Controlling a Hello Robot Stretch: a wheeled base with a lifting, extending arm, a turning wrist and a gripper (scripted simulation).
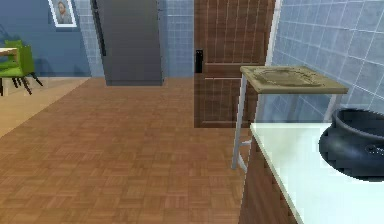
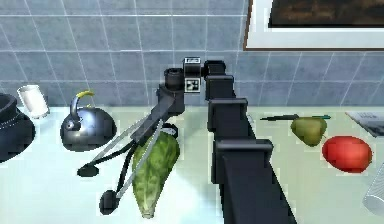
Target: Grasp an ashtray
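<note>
Round brown pattern (image 1: 285, 74) on small table (image 1: 243, 115). Gripper (image 2: 100, 185) above counter (image 2: 40, 190) between kettle (image 2: 85, 127) and green leafy thing (image 2: 155, 165); I cannot tell jaw state or whether it holds anything.

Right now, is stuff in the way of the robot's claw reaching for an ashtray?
A green leafy vegetable lies right by the gripper on the counter, and a dark kettle stands left of it in the arm side view. Neither looks like an ashtray, so the path to one cannot be judged.
</note>
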